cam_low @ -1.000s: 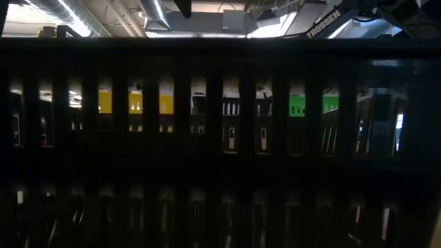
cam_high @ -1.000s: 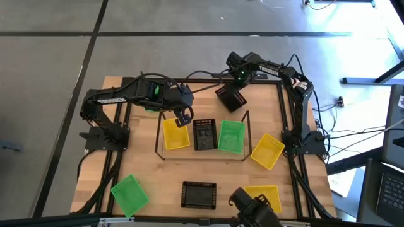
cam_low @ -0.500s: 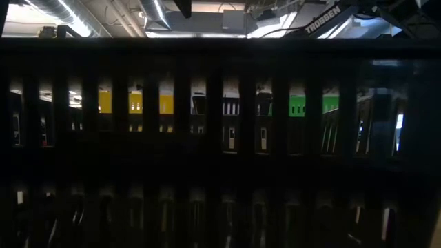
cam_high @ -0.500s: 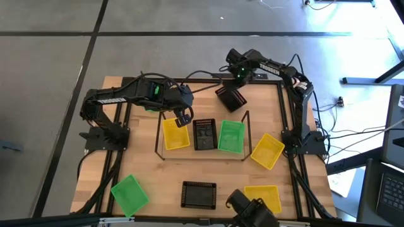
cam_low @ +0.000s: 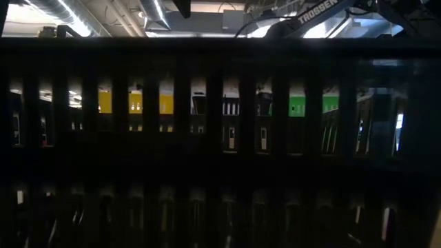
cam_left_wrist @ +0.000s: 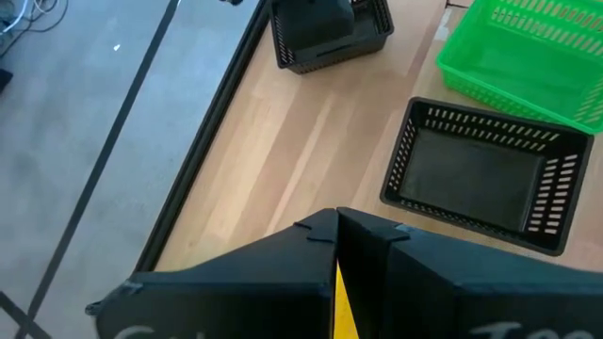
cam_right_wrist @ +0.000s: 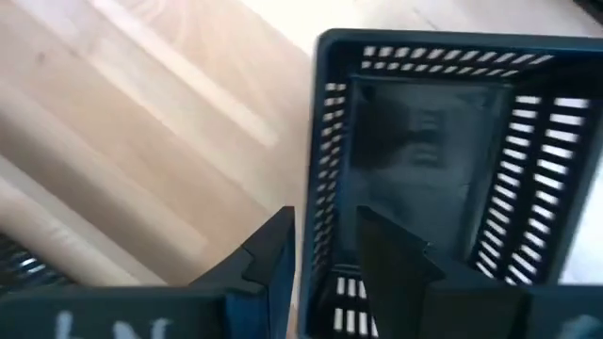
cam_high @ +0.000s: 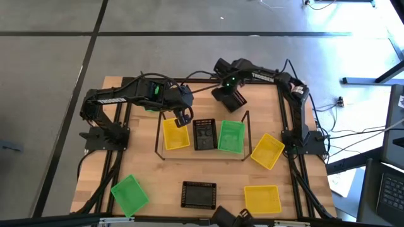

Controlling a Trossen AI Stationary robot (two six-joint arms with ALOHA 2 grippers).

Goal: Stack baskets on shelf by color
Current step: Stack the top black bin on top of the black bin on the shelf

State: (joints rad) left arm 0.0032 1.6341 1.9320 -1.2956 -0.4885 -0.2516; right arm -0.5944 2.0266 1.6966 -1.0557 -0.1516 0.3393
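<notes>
The right gripper [cam_high: 231,96] sits in the upper middle of the high view, its two dark fingers [cam_right_wrist: 268,254] part open above the side wall of a small black perforated plastic basket [cam_high: 232,99], one finger outside the wall and one inside. That basket stands flat, turned at an angle, on the bare wood behind the shelf. The left gripper [cam_high: 184,118], fingers pressed together, hangs over the back edge of the yellow perforated basket [cam_high: 176,134] at the left end of the low light-wood shelf with thin black wire end frames [cam_high: 247,135]. In the left wrist view only a thin yellow strip shows between the dark fingers [cam_left_wrist: 311,247]; whether they touch the basket cannot be told.

On the shelf, a second black basket [cam_high: 204,134] stands in the middle and a bright green basket [cam_high: 231,136] at the right. The low view is almost wholly blocked by a dark slotted wall close to the lens, with only slivers of yellow and green showing through.

On the wooden tabletop [cam_high: 139,170], a yellow basket [cam_high: 267,151] lies right of the shelf, another yellow one [cam_high: 262,198] at lower right, a black one [cam_high: 199,194] at lower centre and a green one [cam_high: 130,193] at lower left. Grey floor with dark lines surrounds the table.
</notes>
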